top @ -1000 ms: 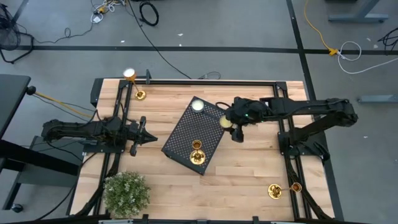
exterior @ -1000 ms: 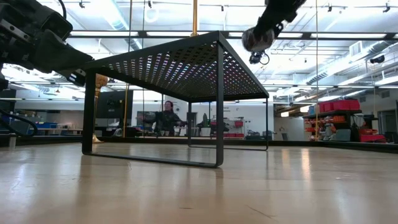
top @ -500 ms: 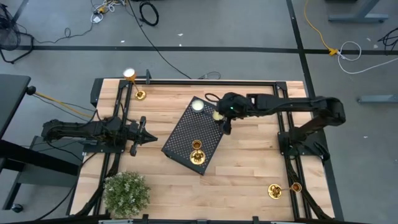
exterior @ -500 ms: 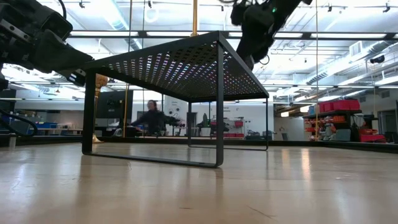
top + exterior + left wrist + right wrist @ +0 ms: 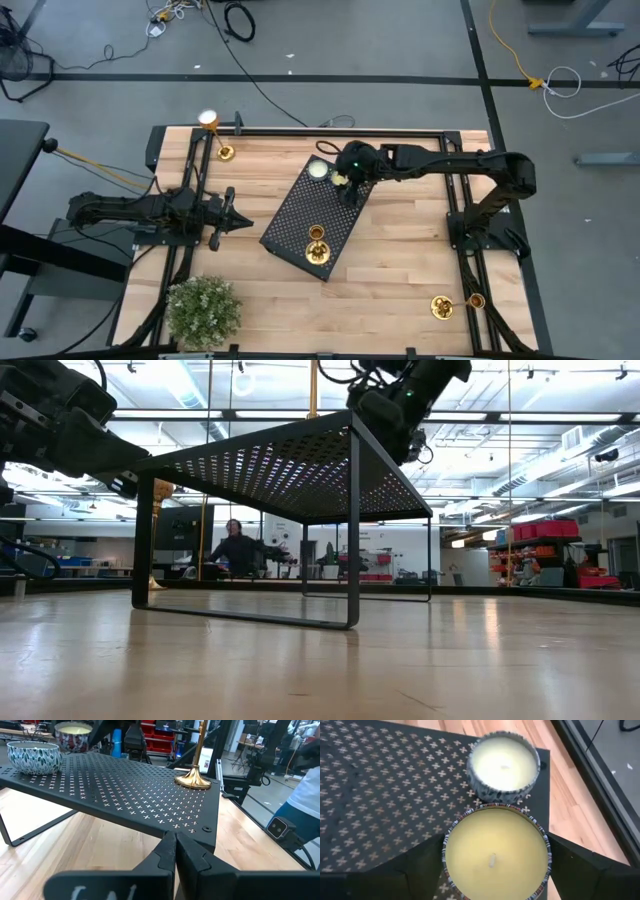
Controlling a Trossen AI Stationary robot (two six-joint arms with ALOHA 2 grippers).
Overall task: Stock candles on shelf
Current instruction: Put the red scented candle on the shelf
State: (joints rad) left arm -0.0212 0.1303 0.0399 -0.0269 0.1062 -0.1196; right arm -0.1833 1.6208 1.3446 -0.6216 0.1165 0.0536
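A pale wooden table [image 5: 400, 270] stands on a grey floor strewn with cables, with a bushy green plant [image 5: 204, 310] at its near left corner and a black perforated shelf [image 5: 300, 232] set at an angle near the middle. The right gripper [image 5: 347, 180] reaches over the shelf's far end, its jaws spread wide around a tin candle with yellow wax [image 5: 496, 852], which sits squarely between the two fingers just above the mesh. Touching or nearly touching it on the far side is a patterned tin candle with white wax [image 5: 504, 765], already resting at the shelf's far corner. A gold candlestick [image 5: 317, 243] stands on the shelf's near end; another [image 5: 213, 135] is at the table's far left corner and a third [image 5: 452, 304] lies near the right edge. The left gripper [image 5: 232, 212] waits left of the shelf with its jaws pressed together. Compared with a second ago, the right gripper has moved left from beside the shelf to over its far end, carrying the yellow candle along.
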